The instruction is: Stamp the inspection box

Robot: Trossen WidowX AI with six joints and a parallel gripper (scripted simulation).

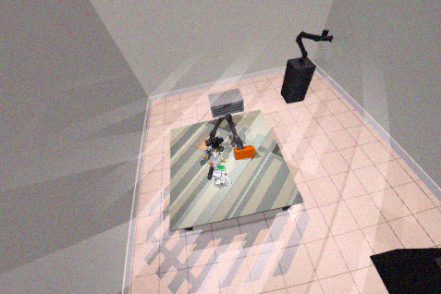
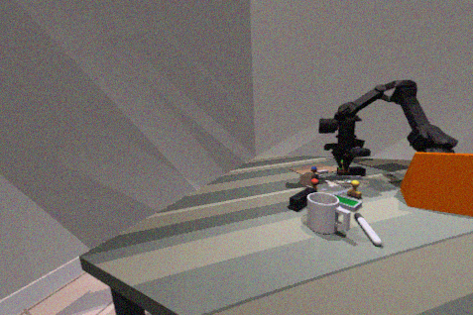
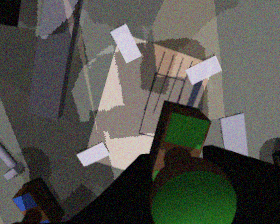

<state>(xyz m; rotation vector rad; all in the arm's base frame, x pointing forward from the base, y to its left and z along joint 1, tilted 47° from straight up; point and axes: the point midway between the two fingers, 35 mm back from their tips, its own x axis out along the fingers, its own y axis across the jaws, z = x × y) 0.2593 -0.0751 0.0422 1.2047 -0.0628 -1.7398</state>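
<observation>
My gripper is shut on the PASS stamp, whose round green knob fills the lower right of the wrist view, with its inked green base pointing down. The stamp hangs low over the far part of the bench. The tan card with ruled lines lies just beyond the stamp base in the wrist view; it also shows as a brown sheet in the exterior view. I cannot tell whether the base touches the bench. The green ink pad sits nearer the camera, by the mug.
A white mug and a white pen lie at the front of the clutter. Stamps with red, blue and yellow knobs stand nearby. A black block and an orange box flank the area.
</observation>
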